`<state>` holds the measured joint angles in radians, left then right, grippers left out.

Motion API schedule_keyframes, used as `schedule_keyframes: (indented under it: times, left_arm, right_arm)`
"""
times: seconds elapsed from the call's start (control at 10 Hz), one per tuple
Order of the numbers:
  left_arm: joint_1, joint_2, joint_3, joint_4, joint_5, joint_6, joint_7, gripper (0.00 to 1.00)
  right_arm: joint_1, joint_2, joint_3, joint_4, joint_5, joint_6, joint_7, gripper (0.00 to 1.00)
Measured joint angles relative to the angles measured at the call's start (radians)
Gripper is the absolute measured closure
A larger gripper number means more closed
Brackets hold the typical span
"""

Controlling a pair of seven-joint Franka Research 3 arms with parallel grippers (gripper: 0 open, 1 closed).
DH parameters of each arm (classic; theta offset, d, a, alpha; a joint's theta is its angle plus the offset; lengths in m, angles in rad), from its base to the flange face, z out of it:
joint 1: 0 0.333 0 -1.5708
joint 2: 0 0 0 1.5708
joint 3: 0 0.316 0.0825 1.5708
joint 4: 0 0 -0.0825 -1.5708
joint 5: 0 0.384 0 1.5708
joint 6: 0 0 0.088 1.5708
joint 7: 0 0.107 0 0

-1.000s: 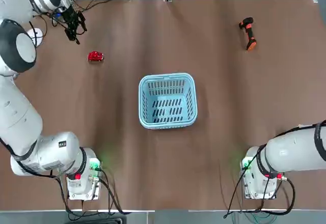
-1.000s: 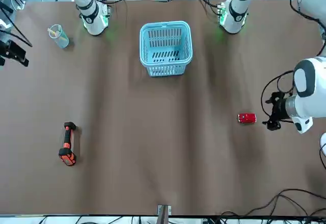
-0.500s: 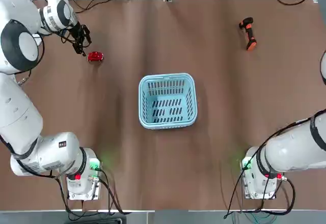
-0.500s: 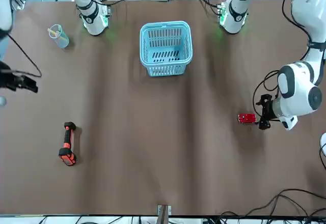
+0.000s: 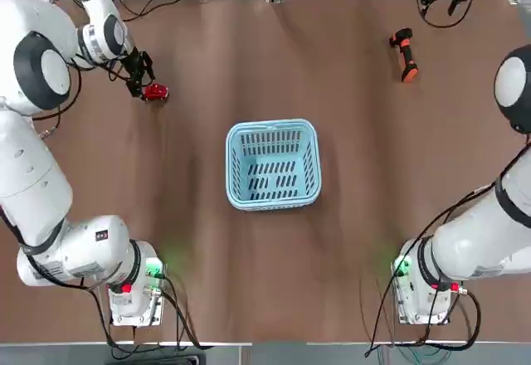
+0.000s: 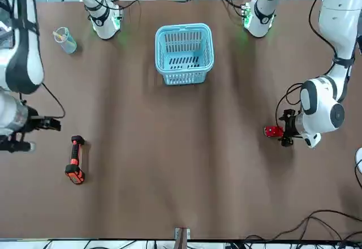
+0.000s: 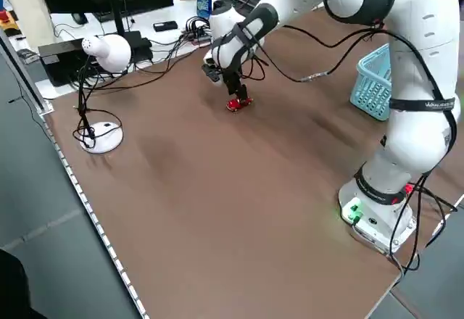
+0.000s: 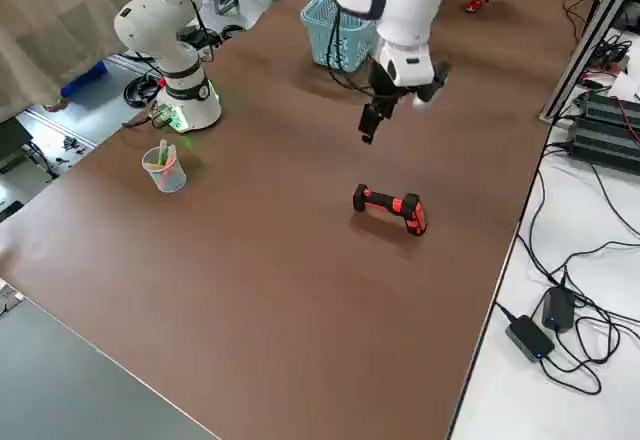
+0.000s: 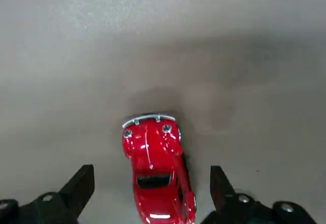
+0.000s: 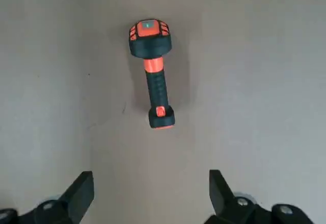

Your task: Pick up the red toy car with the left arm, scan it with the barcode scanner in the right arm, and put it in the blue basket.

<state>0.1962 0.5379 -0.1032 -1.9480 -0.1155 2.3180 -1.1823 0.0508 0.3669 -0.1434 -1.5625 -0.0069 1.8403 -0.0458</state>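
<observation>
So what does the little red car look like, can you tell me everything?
The red toy car is tiny, glossy and rounded like a beetle, with a silver bumper, two small headlights and dark windows. It sits upright on its wheels on the brown table, off to the robot's left of the blue basket. The left gripper, open, straddles it without touching.

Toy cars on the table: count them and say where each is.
1. The red toy car lies on the table between the open left gripper's fingers, far from the blue basket. None seems hidden.
</observation>
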Motion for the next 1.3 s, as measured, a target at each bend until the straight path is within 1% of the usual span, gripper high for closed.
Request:
schedule_keyframes:
  times: [0.2,0.4,0.5,0.7,0.9,1.0,1.1,1.3]
  left_arm:
    - [-0.002,0.013,0.0,-0.018,0.0,0.036,0.001,0.0]
    - [-0.005,0.015,-0.002,-0.026,0.0,0.049,0.001,0.0]
    - [-0.008,0.015,-0.002,-0.026,0.0,0.05,0.001,0.03]
    - [-0.01,0.015,-0.002,-0.026,0.0,0.052,0.001,0.14]
    - [-0.011,0.014,-0.002,-0.025,0.0,0.058,0.001,0.46]
    - [-0.011,0.012,-0.002,-0.025,0.0,0.058,0.001,0.51]
    - [-0.011,0.012,-0.004,-0.025,0.0,0.058,0.001,0.51]
    - [-0.011,0.012,-0.033,-0.019,0.0,0.058,0.001,0.51]
  right_arm:
    - [-0.001,0.071,0.0,-0.001,0.018,0.069,0.0,0.0]
    - [-0.006,0.136,-0.001,0.0,0.094,0.131,-0.008,0.0]
    - [-0.009,0.163,-0.001,0.001,0.108,0.165,-0.048,0.0]
    - [-0.018,0.208,-0.003,0.001,0.112,0.248,-0.167,0.0]
    - [-0.034,0.253,-0.004,0.001,0.113,0.325,-0.261,0.0]
    - [-0.036,0.271,-0.004,0.001,0.113,0.352,-0.296,0.0]
    - [-0.036,0.287,-0.004,0.002,0.12,0.372,-0.316,0.0]
    - [-0.036,0.315,-0.003,0.002,0.127,0.403,-0.329,0.0]
